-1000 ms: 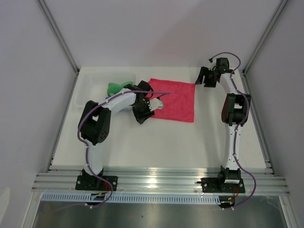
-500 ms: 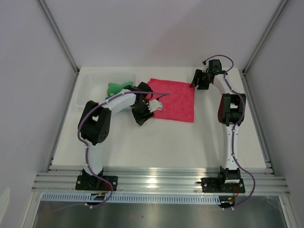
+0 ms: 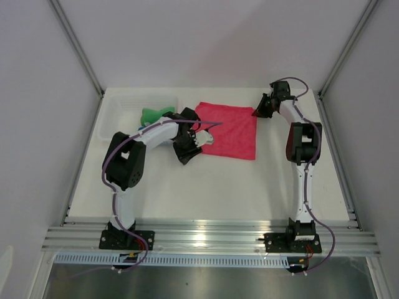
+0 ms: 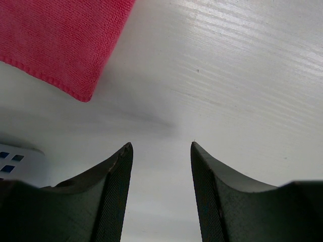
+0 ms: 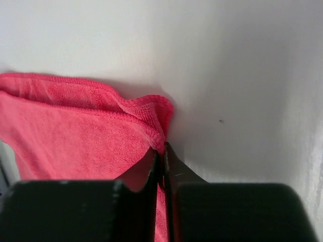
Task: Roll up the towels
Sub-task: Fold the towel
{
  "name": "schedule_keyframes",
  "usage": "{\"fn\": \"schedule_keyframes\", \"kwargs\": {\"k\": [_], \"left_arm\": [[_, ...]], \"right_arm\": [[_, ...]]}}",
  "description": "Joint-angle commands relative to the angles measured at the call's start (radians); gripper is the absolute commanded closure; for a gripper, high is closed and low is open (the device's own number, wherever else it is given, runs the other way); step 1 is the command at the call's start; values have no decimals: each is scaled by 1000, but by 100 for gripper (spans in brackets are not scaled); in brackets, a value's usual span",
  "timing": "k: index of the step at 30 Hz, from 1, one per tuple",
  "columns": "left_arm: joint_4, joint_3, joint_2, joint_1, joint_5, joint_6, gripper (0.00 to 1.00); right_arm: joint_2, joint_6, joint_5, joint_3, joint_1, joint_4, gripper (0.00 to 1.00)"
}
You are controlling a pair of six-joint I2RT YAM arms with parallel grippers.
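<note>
The pink towel [image 3: 230,128] lies spread flat at the back middle of the table. My right gripper [image 3: 257,112] is at its far right corner, and the right wrist view shows the gripper [image 5: 163,148] shut on a bunched edge of the pink towel [image 5: 75,131]. My left gripper [image 3: 187,152] hovers by the towel's near left corner. In the left wrist view it [image 4: 161,146] stands open over bare table, with the towel's corner [image 4: 55,40] ahead and to the left, apart from the fingers. A crumpled green towel [image 3: 153,114] sits behind the left arm. Parts of a blue towel show beside it.
A white plastic basket [image 3: 115,112] stands at the back left, with the green towel at its right end. White walls close in the table at the back and on both sides. The left arm's elbow [image 3: 124,162] bends over the left half of the table.
My right gripper has moved left and down onto the pink towel's far right corner and shut on it. The left arm has stayed where it was.
</note>
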Motion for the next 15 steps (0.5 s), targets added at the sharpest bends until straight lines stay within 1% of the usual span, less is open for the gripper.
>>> {"fn": "schedule_keyframes", "kwargs": {"k": [1, 2, 3, 4, 5, 8, 9, 11, 12, 15], "left_arm": [[-3, -4, -50, 1, -1, -19, 47], [-3, -4, -50, 1, -1, -19, 47], [-4, -3, -50, 1, 0, -19, 47], [-3, -1, -50, 1, 2, -19, 47], [-1, 0, -50, 1, 3, -20, 48], [-7, 8, -52, 1, 11, -19, 47], [-9, 17, -52, 1, 13, -19, 47], [-18, 23, -55, 1, 26, -12, 48], [-23, 38, -55, 1, 34, -11, 48], [-40, 51, -64, -1, 66, 9, 48]], "right_arm": [[-35, 84, 11, -96, -21, 39, 96], [-65, 104, -3, -163, -41, 61, 100], [-85, 145, -15, -202, -56, 82, 100], [-105, 162, -24, -243, -72, 130, 100], [-148, 176, -33, -326, -81, 148, 100], [-223, 224, -35, -458, -116, 219, 100], [-287, 253, -30, -563, -127, 266, 100], [-358, 282, -9, -671, -150, 303, 100], [-428, 293, -1, -775, -151, 329, 100], [-533, 336, 20, -921, -142, 351, 100]]}}
